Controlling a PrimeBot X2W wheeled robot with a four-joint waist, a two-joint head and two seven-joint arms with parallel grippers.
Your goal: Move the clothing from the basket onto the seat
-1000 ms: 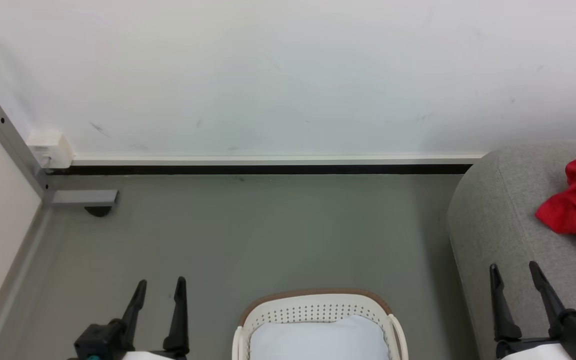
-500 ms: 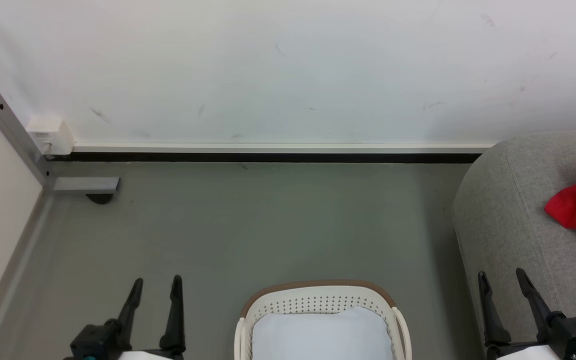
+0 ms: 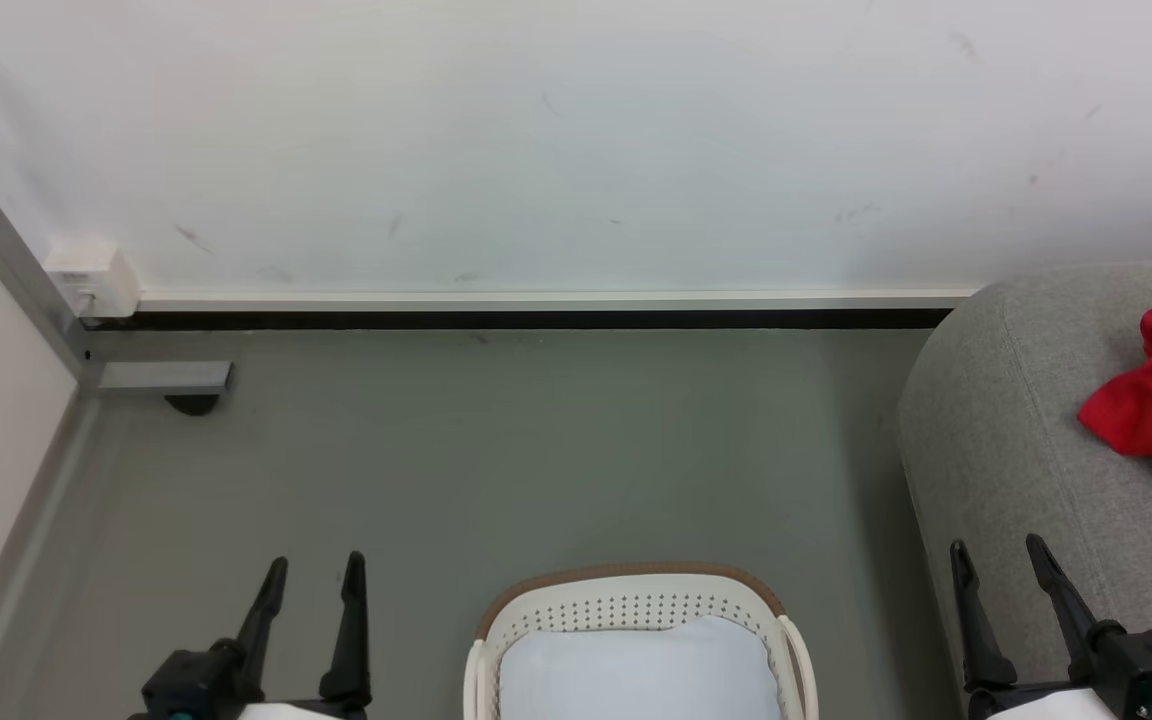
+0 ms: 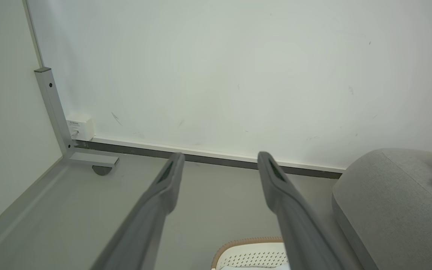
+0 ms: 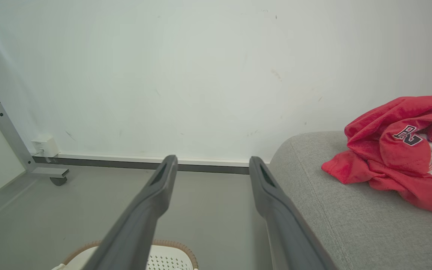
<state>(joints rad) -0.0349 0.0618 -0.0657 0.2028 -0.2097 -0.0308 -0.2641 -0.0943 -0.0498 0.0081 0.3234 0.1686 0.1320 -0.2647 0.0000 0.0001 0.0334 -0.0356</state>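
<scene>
The clothing (image 5: 399, 157) at the right is showing bright red, with dark letters edged in white and a white panel peeking through. The seat (image 3: 1016, 450) under it is showing light grey weave. The basket (image 3: 636, 606) is showing cream-white walls dotted with holes, a brown rim and a pale blue-white lining (image 3: 636, 670). The floor (image 3: 536, 460) is looking grey-green, the far wall (image 3: 576, 130) white above a black strip (image 3: 536, 320). The left hand (image 3: 318, 560) and the right hand (image 3: 995, 543) are showing black fingers.
</scene>
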